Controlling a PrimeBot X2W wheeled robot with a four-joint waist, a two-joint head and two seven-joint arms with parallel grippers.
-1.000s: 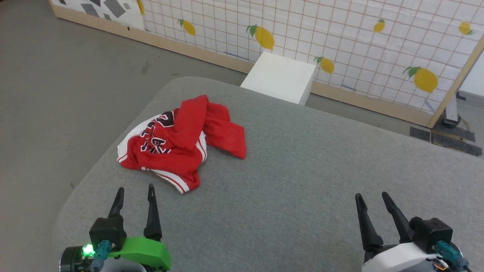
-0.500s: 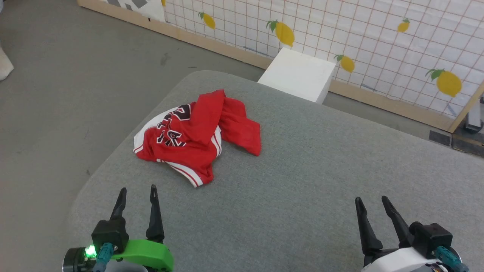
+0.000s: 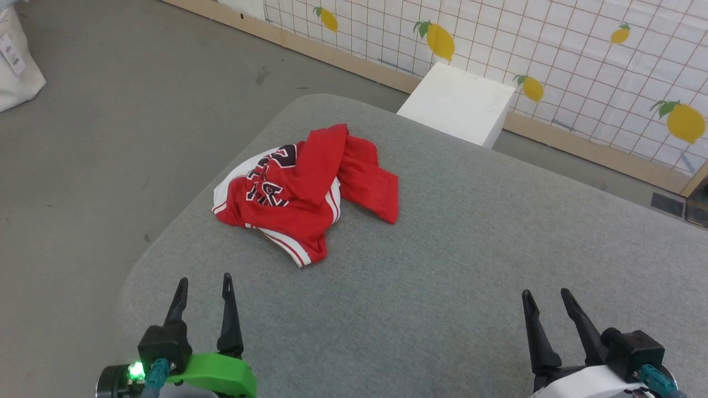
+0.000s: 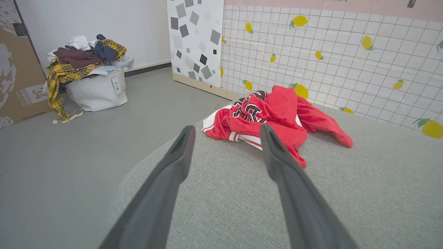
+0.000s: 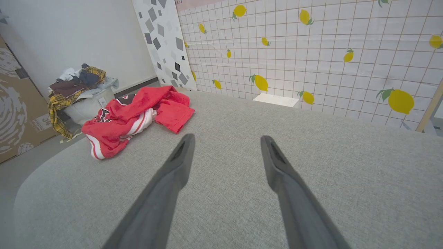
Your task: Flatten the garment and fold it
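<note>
One crumpled garment (image 3: 298,190) lies on the bench (image 3: 470,249). Two grippers hover released and empty: the left gripper (image 3: 204,279) near the garment, the right gripper (image 3: 546,292) well apart from it.

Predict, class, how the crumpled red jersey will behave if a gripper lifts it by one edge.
The jersey lies in soft folds, so it will probably droop, not hold shape. Thin cloth looks light. Pushed, it would likely bunch on the textured table.

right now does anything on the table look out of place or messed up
The shirt is the odd thing. It lies crumpled in a heap toward the far left of the table, folded over itself so the black lettering is half covered and a striped hem pokes out. Nothing looks torn or spilled.
</note>
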